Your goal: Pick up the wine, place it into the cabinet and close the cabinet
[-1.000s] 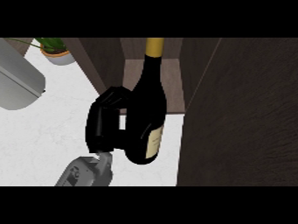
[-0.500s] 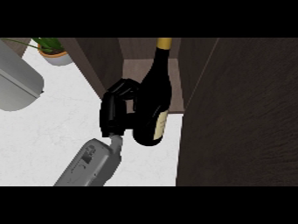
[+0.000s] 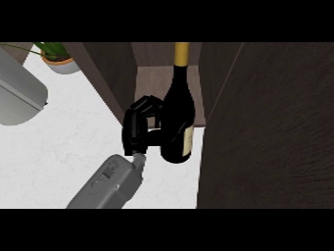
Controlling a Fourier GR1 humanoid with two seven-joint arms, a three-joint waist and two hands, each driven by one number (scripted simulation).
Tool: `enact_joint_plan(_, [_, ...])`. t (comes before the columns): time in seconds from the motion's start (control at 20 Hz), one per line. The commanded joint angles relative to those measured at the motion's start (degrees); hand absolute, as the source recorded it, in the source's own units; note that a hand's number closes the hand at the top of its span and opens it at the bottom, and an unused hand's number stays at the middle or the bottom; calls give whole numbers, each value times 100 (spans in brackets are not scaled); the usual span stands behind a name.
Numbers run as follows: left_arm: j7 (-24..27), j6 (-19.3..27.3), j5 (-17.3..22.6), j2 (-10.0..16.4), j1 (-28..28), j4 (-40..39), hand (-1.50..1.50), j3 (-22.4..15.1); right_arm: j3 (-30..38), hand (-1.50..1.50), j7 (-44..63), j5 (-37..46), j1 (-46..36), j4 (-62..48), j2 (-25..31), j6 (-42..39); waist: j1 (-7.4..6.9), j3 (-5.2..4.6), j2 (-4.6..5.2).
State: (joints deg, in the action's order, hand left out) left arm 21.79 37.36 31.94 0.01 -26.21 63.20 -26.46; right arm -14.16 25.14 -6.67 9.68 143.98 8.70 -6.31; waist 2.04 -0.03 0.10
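Note:
The wine bottle (image 3: 178, 105) is dark glass with a gold foil neck and a cream label, and it stands upright at the mouth of the dark wood cabinet (image 3: 152, 81). Its neck and shoulders show against the cabinet's inner shelf, while its base is still over the white counter (image 3: 46, 162). My left hand (image 3: 139, 130) holds it from the left side, with fingers curled round the body and the thumb across the lower front. The grey forearm rises from the lower edge. My right hand shows nowhere.
The cabinet's open door (image 3: 278, 127) fills the right side as a large dark wood panel, close beside the bottle. A grey rounded appliance (image 3: 10, 98) sits at the left edge. A small potted plant (image 3: 57, 59) stands at the back left.
My left hand has carried the bottle up and away from me, further into the cabinet opening. More of the forearm has come into view.

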Motion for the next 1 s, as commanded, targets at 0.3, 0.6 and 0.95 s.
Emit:
enact_joint_plan(0.3, [782,-506,1190,-1,-773,-1402,150,342,152,-150,437,-827,357,1154,57,-142,78,-4,19])
enact_joint_plan(0.6, [818,-229,1748,-1,-1369,-1861,150,85,444,-150,462,-1001,124,957,29,-145,107,0,28])
enact_joint_plan(0.95, [772,-611,1774,-1,-1786,-2466,150,515,77,-150,476,-724,498,1144,-178,-122,21,2,0])
